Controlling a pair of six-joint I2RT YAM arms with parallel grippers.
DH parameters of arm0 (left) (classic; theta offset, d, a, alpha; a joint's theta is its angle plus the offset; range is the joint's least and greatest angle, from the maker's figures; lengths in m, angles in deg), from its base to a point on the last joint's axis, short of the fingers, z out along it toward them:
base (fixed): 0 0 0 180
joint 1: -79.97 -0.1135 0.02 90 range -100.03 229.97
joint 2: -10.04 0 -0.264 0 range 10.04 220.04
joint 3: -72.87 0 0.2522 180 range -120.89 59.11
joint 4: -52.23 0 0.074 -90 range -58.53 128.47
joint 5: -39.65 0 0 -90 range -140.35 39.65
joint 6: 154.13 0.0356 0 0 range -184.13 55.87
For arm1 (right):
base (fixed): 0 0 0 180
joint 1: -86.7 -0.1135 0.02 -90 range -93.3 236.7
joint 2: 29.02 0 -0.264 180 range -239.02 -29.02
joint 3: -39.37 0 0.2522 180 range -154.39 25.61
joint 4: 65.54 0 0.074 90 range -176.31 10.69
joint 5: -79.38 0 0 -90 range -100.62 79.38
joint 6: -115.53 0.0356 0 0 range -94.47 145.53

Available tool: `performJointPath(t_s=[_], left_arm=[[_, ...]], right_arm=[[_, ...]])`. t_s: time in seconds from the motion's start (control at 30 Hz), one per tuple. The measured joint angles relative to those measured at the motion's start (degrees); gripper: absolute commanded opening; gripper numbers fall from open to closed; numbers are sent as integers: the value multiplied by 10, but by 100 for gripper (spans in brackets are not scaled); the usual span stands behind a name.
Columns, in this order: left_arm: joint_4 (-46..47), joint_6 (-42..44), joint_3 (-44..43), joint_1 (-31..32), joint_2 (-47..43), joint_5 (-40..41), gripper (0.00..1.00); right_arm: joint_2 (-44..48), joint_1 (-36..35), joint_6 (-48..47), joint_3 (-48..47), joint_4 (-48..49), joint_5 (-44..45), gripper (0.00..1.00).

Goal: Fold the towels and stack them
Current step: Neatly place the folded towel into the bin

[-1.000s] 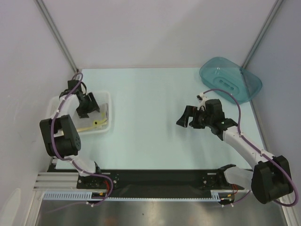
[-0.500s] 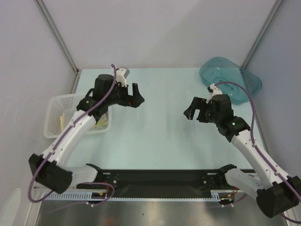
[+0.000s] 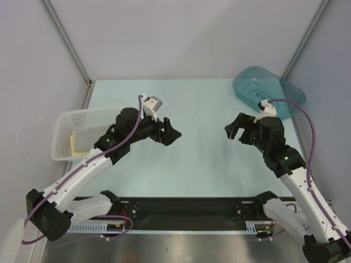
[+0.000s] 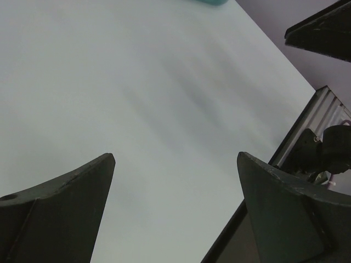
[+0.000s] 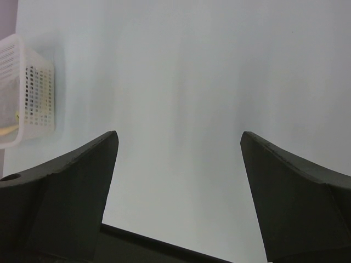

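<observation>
A pale yellow towel lies inside the white mesh basket at the left of the table; a sliver of the towel shows through the basket wall in the right wrist view. My left gripper hovers over the bare middle of the table, well right of the basket, open and holding nothing. My right gripper faces it from the right, also open and holding nothing. A grey towel also shows, in the basket with the yellow one.
A teal translucent tub lies at the back right corner, just behind the right arm. The black rail runs along the near edge. Grey walls close in the table on three sides.
My left arm has lifted out of the basket and swung right to the table's middle, its jaws spreading wider. My right gripper has drawn back a little to the right.
</observation>
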Motion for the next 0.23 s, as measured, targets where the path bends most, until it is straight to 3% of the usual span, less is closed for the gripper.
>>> performJointPath(t_s=[0.23], left_arm=[[13,-5,7,7,-7,19,100]], right_arm=[[23,0,-9,0,0,10,100]])
